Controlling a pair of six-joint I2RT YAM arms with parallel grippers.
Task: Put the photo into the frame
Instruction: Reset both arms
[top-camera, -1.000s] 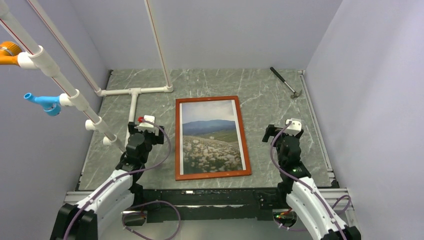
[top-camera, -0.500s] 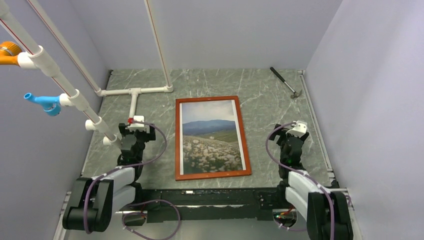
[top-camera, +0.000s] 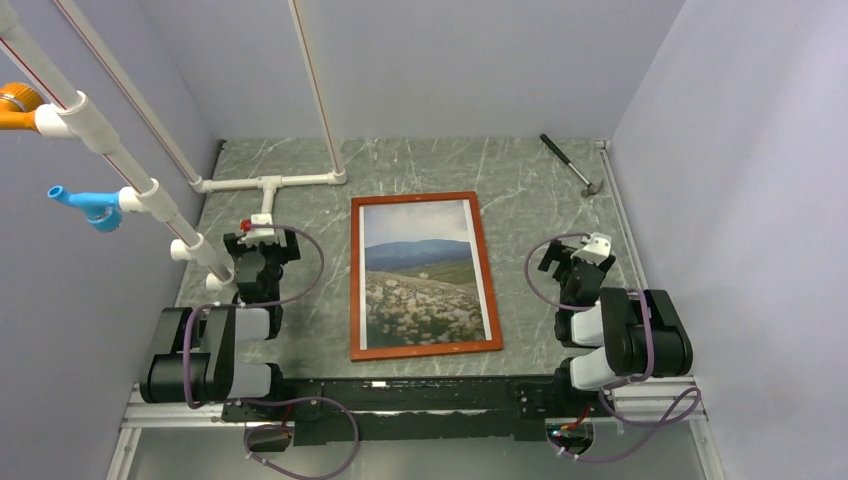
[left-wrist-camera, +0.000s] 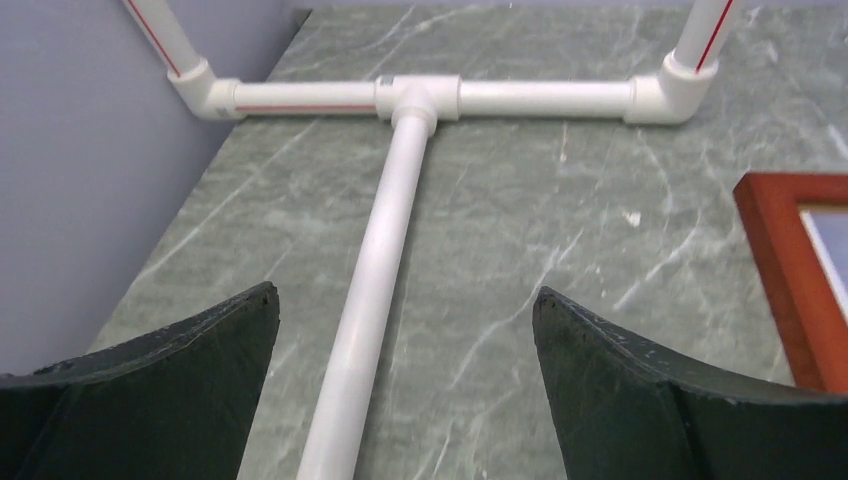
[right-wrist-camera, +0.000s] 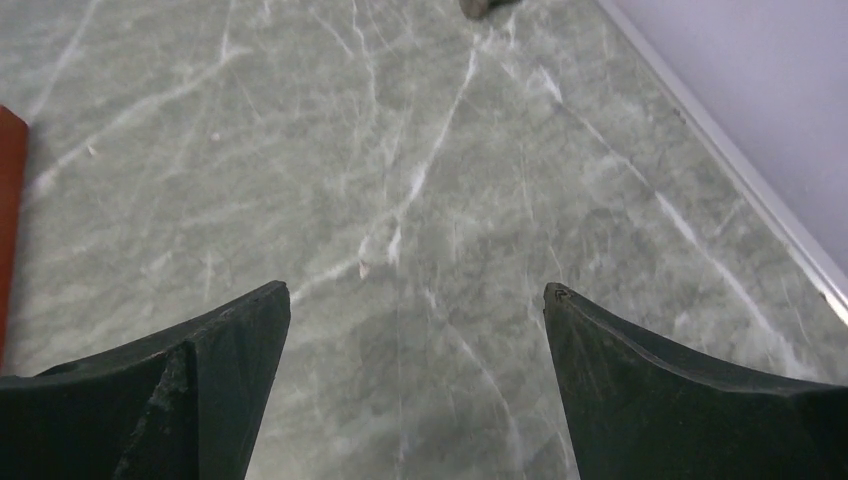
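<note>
The photo (top-camera: 421, 272), a landscape print with pale sky, blue mountains and a flowery meadow, lies face up inside the reddish-brown frame (top-camera: 484, 268) in the middle of the table. A corner of the frame shows at the right of the left wrist view (left-wrist-camera: 790, 260). My left gripper (top-camera: 258, 244) is open and empty, left of the frame, over a white pipe (left-wrist-camera: 375, 290). My right gripper (top-camera: 572, 256) is open and empty, right of the frame, over bare table.
A white pipe assembly (top-camera: 268, 183) with a T-joint lies at the back left, with slanted pipes rising along the left wall. A hammer (top-camera: 571, 165) lies at the back right corner. Grey walls close three sides.
Both arms have moved slightly toward the back of the table, away from the frame. The photo and the frame have not moved.
</note>
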